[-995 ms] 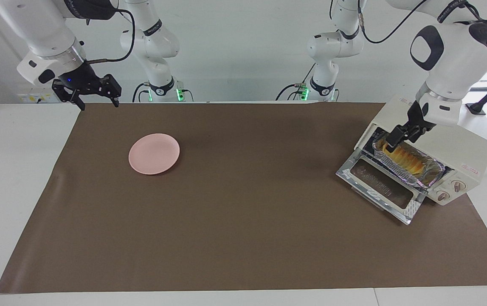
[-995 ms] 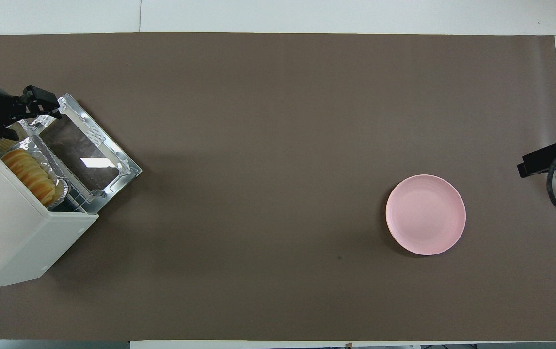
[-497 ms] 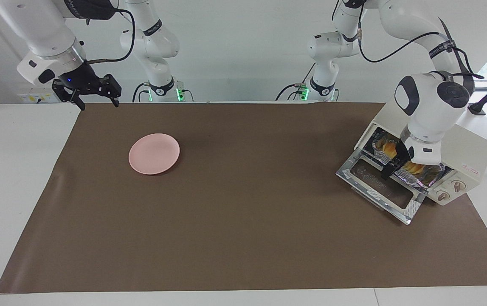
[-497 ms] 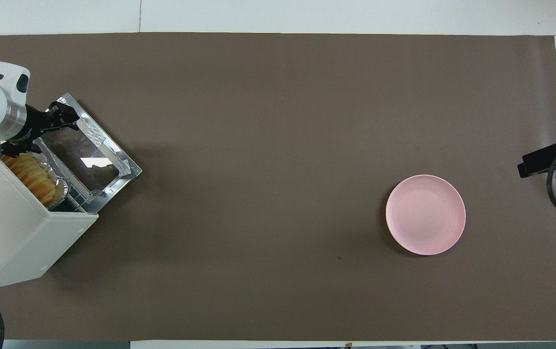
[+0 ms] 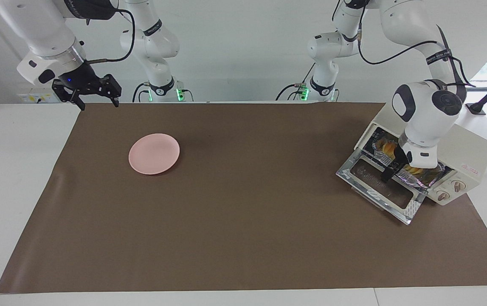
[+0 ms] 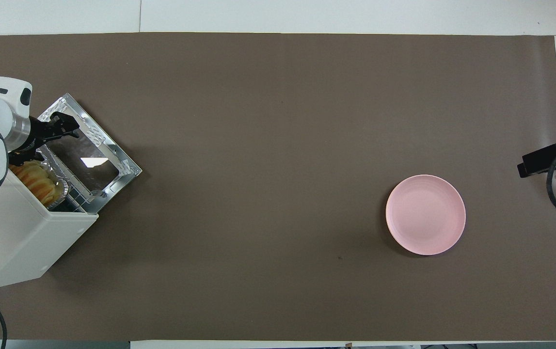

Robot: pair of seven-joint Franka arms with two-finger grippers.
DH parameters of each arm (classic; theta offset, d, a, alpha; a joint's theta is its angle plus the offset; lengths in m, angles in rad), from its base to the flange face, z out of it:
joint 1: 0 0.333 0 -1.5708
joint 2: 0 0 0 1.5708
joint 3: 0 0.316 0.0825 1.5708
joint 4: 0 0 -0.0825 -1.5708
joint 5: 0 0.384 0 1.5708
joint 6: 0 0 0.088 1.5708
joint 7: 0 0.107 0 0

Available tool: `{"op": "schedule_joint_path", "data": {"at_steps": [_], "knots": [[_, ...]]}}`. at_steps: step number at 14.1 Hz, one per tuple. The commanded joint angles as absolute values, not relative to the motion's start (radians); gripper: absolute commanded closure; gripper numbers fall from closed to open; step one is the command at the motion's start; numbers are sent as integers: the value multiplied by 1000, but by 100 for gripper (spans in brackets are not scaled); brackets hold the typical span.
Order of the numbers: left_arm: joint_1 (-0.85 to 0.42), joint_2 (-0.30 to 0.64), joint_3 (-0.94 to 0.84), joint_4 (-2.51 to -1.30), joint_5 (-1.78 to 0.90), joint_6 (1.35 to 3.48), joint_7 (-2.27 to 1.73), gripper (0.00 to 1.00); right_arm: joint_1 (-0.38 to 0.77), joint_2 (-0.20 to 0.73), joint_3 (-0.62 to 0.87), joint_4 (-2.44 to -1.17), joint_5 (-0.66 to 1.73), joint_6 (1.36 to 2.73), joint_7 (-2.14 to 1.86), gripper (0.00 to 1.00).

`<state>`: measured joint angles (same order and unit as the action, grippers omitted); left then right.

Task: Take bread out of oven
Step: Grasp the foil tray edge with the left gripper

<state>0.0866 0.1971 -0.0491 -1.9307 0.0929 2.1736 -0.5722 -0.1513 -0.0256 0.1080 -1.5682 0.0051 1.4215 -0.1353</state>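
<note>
The cream-white oven [image 5: 466, 146] stands at the left arm's end of the table, its glass door [image 5: 379, 189] folded down open. The golden bread [image 5: 389, 147] lies in a crinkled foil tray [image 5: 423, 180] in the oven's mouth, partly hidden by the left arm. My left gripper [image 5: 391, 169] is open and low at the opening, over the tray's edge and the door's hinge. In the overhead view the left gripper [image 6: 45, 141] is beside the bread [image 6: 38, 183], in front of the oven [image 6: 16, 237]. My right gripper [image 5: 95, 98] is open and waits above the middle of its end of the table.
A pink plate [image 5: 154, 154] lies on the brown mat toward the right arm's end; it also shows in the overhead view [image 6: 425, 214]. The oven's knobs [image 5: 450, 190] face away from the robots. A black cable runs from the oven.
My left gripper came down from over the bread's end nearer the robots to the oven's mouth, and now hides the middle of the bread in the facing view. The right arm has not moved.
</note>
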Motion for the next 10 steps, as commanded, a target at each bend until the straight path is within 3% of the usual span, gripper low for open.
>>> {"op": "schedule_joint_path", "data": {"at_steps": [1, 2, 3, 4, 6, 8, 10], "knots": [[94, 189, -54, -1957, 114, 2210, -600, 25, -163, -43, 117, -1588, -6, 1425, -152, 0], [92, 187, -54, -1966, 115, 2210, -591, 52, -163, -43, 117, -1588, -6, 1427, -152, 0], [92, 186, -54, -1970, 115, 2209, -585, 70, -163, -43, 117, -1588, -6, 1427, -152, 0], [92, 186, -55, -1970, 115, 2203, -581, 79, -163, -43, 117, -1588, -6, 1425, -152, 0], [92, 178, -54, -1991, 115, 2197, -557, 84, -163, -43, 117, -1588, -6, 1427, -152, 0], [92, 172, -54, -2008, 115, 2195, -526, 100, -163, -43, 117, -1588, -6, 1427, -152, 0], [72, 175, -54, -1994, 145, 2168, -523, 100, -163, -43, 117, -1588, -6, 1427, -152, 0]]}}
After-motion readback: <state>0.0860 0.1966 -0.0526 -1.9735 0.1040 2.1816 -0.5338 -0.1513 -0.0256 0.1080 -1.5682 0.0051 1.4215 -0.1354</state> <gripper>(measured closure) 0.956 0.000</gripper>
